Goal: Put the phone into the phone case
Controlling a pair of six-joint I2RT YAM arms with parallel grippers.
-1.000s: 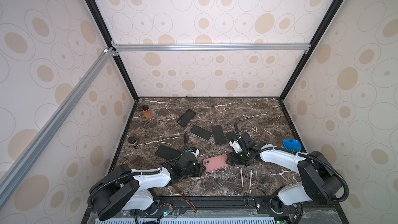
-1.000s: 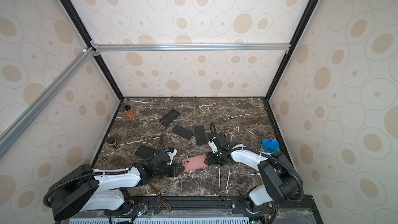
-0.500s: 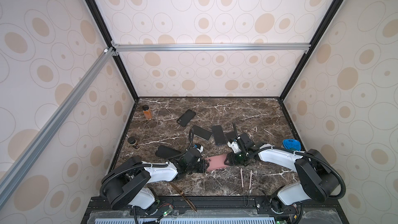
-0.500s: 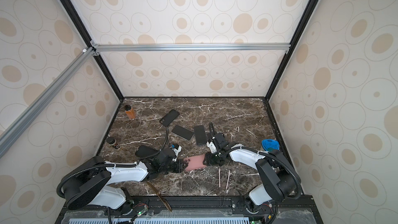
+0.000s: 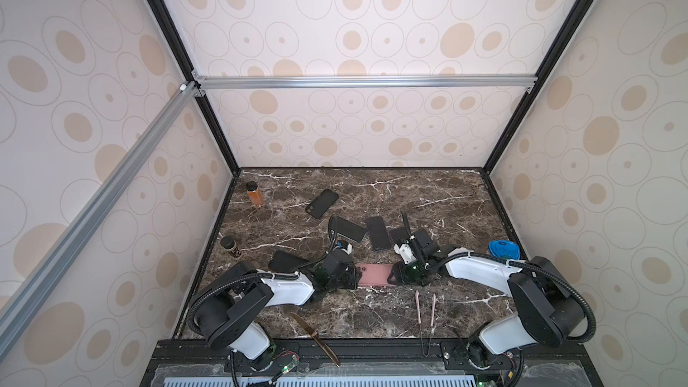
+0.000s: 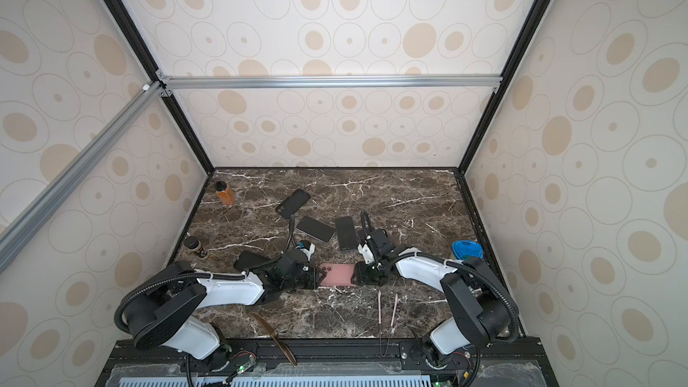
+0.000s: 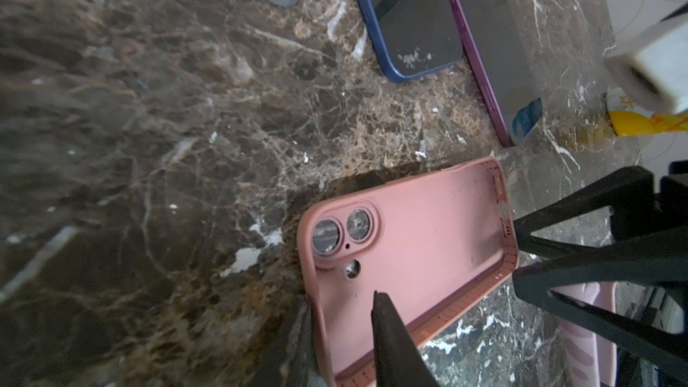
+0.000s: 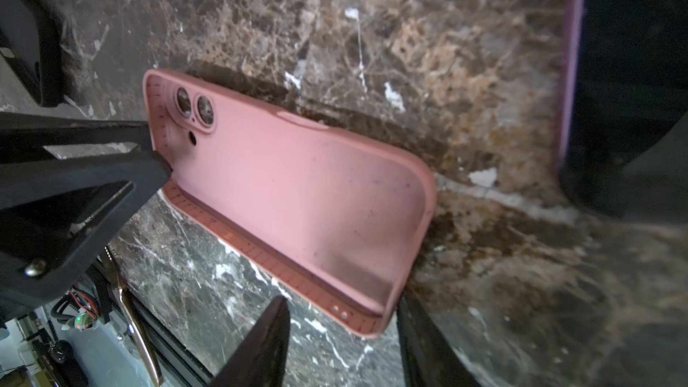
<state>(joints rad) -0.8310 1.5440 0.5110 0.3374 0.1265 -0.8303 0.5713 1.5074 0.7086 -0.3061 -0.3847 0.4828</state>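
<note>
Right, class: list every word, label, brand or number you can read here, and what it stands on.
No text can be read anywhere.
Small dark jar: label too small to read.
Orange bottle: too small to tell.
Pink phone case: only tick marks along its rim, no lettering.

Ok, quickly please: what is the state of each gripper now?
Left gripper: closed on the pink phone case, camera end.
Right gripper: fingers astride its other end; grip cannot be told.

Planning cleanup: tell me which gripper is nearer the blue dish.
Right. The right gripper sits at the pink case's end facing the blue dish, to the dish's left; the left gripper sits at the case's opposite end, farther left.
</note>
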